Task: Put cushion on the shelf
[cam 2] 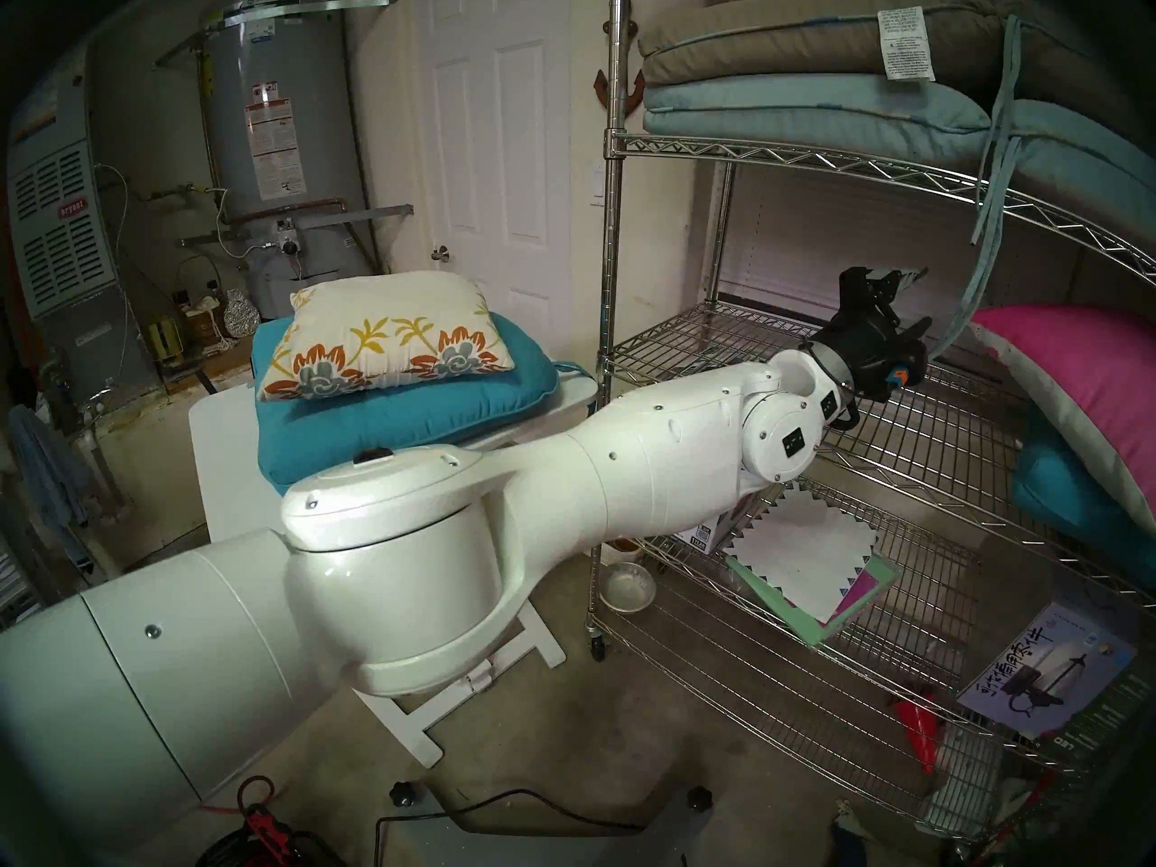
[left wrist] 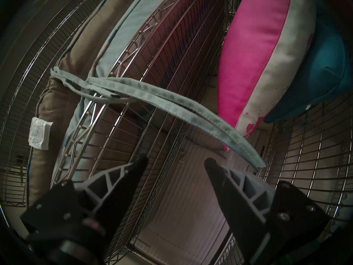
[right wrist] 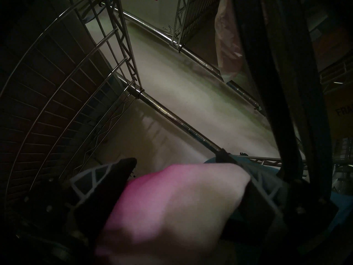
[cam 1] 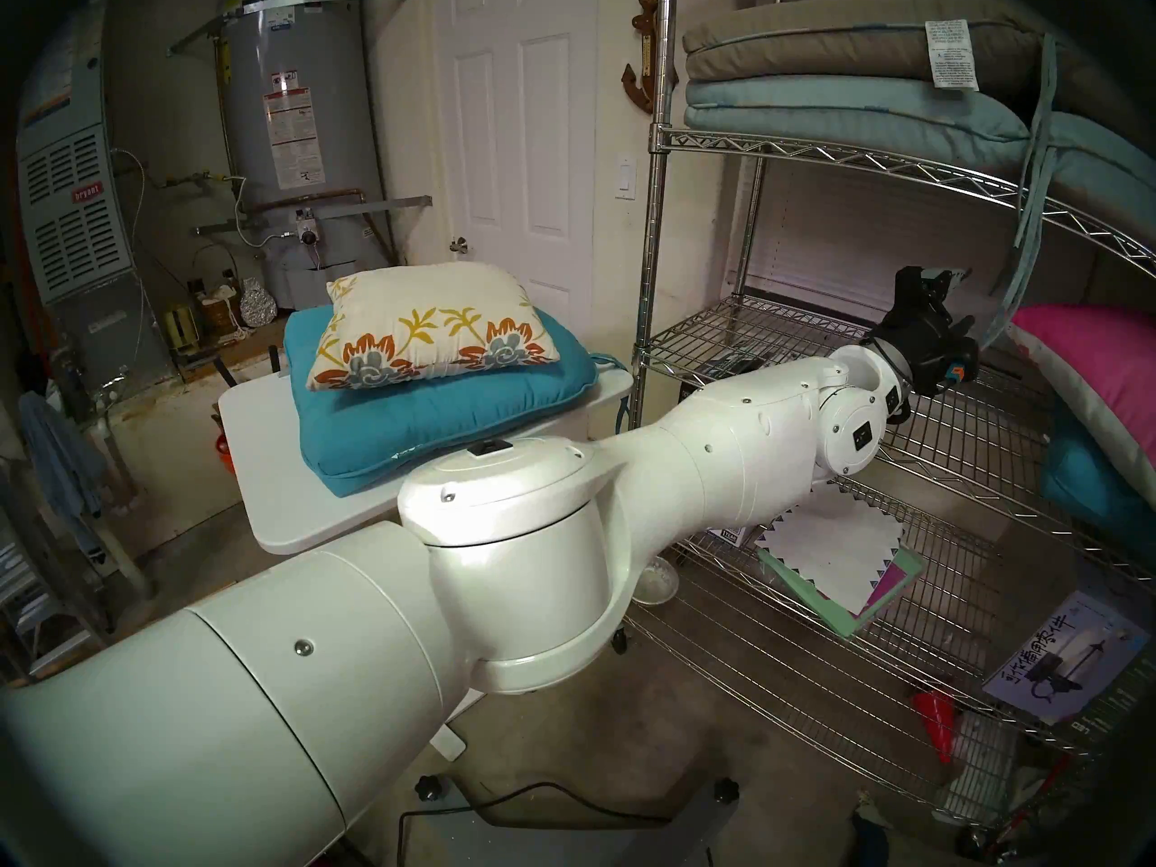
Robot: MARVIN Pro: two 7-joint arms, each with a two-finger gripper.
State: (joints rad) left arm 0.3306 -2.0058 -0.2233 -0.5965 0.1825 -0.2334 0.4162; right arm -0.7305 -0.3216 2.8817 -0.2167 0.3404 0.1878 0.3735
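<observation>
"bryant" stands on red badge of the grey furnace (cam 1: 86, 192); "A.O. Smith" on top of water heater (cam 1: 291, 90); other labels too small.

The white left arm (cam 1: 625, 471) stretches forward and to the right, wrist tipped slightly upward, its black left pincer (left wrist: 175, 161) empty with jaws parted, while the right pincer (right wrist: 191, 174) has its jaws spread wide around something soft.

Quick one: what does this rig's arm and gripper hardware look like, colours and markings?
The left arm is glossy white, built of rounded segments with small screws and black rectangular marks at the wrist joint. The left gripper is black, with an orange-and-blue tab on its base. Its fingers are black wedges with grey triangular ribbing. The right gripper's fingers look the same.
</observation>
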